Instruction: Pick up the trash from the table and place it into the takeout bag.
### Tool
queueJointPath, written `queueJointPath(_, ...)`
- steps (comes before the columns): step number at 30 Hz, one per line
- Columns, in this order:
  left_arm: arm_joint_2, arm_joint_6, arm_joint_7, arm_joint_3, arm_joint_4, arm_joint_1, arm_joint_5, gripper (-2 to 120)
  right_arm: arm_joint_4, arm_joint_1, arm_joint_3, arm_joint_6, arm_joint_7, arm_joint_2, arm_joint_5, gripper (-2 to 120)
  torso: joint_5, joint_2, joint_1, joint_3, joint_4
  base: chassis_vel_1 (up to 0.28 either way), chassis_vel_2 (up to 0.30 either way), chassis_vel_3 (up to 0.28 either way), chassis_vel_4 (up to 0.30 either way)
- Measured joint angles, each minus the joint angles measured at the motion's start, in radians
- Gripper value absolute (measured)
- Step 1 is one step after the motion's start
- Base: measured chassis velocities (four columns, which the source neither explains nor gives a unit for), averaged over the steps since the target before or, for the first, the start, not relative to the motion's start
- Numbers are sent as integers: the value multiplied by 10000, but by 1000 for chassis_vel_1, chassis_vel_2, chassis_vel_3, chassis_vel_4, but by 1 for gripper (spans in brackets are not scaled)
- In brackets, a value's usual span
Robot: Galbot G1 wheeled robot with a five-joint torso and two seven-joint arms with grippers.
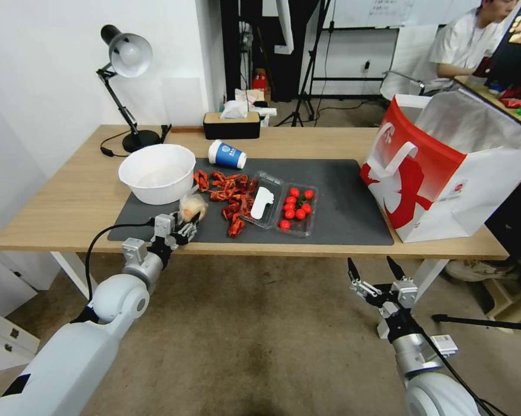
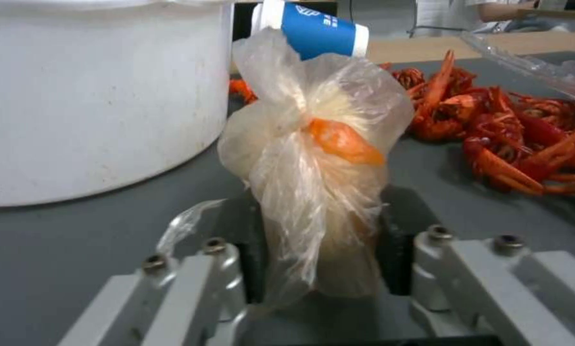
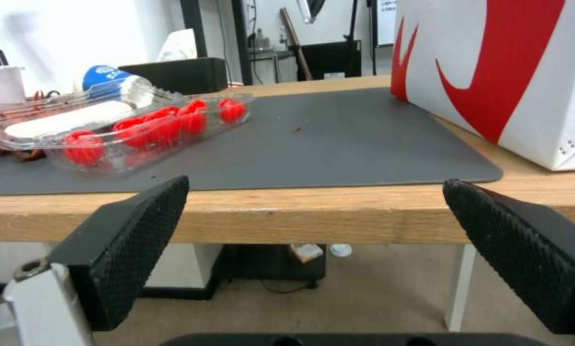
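Clear plastic bag with orange lump sits clamped in the left tool at the worktop's near-left edge; the right tool hangs wide open below the near edge.

White-grey arms, black cables; silver screws, black textured fingers.
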Motion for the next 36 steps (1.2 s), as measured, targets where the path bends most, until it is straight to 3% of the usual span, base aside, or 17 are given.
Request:
queueJointPath(6,121,-389,297,-152,-514,191,-35,9,-23,52,-64,0,10,10,-3,100,0,0,0,0,0,0,0,0,0)
queueJointPath(12,557,-684,809,-236,-1522,127,-537,5,-13,34,-81,0,15,27,-7,100,1,0,0,0,1,0,0,0,0)
queueJointPath(15,841,-684,966,-92,-1876,-237,-886,5,47,-27,-53,0,19,27,-7,100,1,1,-1,0,3,0,0,0,0)
queueJointPath(19,1159,-580,1029,668,-2117,-1584,-1777,5,184,-162,17,1,16,11,-22,100,0,2,-1,0,-1,0,0,0,0)
queueJointPath(20,1224,-507,990,1170,-2074,-2361,-2115,5,257,-212,19,1,11,7,-51,100,2,2,0,0,-1,0,0,0,0)
queueJointPath(22,1225,-438,932,2032,-1842,-3494,-2571,5,359,-257,23,1,9,16,-107,100,4,2,-1,0,-2,0,0,0,0)
queueJointPath(23,1225,-438,932,2032,-1842,-3494,-2571,5,359,-257,23,1,9,16,-107,100,4,2,-1,0,-2,0,0,0,0)
queueJointPath(26,702,-378,764,3818,-908,-5803,-3222,5,531,-338,21,1,21,53,-272,100,4,2,0,0,-1,0,0,0,0)
queueJointPath(27,702,-378,764,3818,-908,-5803,-3222,5,531,-338,21,1,21,53,-272,100,4,2,0,0,-1,0,0,0,0)
queueJointPath(30,-276,-358,632,5026,254,-7575,-3498,5,664,-407,22,-16,49,99,-418,100,4,1,1,1,-6,0,0,0,0)
queueJointPath(31,-276,-358,632,5026,254,-7575,-3498,5,664,-407,22,-16,49,99,-418,100,4,1,1,1,-6,0,0,0,0)
queueJointPath(33,-1105,-322,576,6008,1241,-8728,-3603,5,755,-438,24,-66,77,150,-511,100,3,0,0,2,-3,0,0,0,0)
queueJointPath(35,-1313,-318,573,6254,1482,-9024,-3605,5,765,-442,24,-79,79,157,-529,100,-2,1,1,2,1,0,0,0,0)
queueJointPath(36,-1907,-320,577,6891,2056,-9732,-3603,5,779,-444,24,-126,89,180,-580,100,6,0,1,2,3,0,0,0,0)
